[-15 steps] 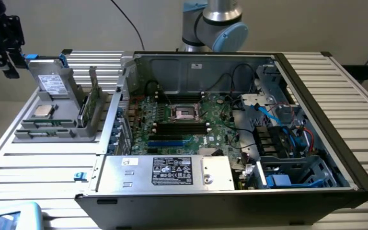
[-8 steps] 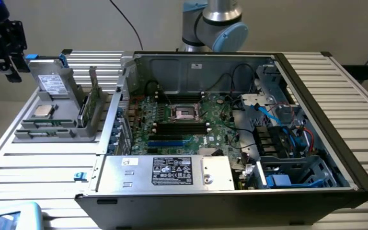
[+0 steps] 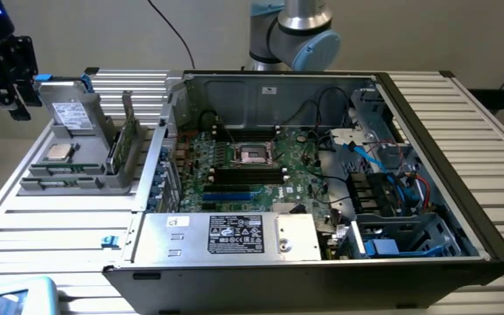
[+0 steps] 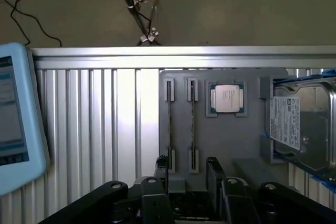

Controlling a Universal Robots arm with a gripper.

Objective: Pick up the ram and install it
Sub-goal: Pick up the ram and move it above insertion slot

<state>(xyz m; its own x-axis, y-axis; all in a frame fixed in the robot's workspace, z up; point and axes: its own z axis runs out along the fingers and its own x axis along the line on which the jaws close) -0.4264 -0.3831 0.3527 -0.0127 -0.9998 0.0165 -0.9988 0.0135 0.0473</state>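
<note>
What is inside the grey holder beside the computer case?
Ram sticks standing on edge, a silver processor chip and a hard drive. The open gripper covers one end of the holder in the wrist view.

Arm [image 3: 293, 31]: the silver and blue joints stand upright, well apart from the gripper, toward the exterior view's right of it. Gripper [image 3: 20, 98]: black, raised, pointing downward, in contact with nothing. Fingers [image 4: 214, 174]: two dark fingers, parallel, with a wide gap between them. The jaws are spread and closed on nothing. Black linkage bars flank the fingers on either side.
</note>
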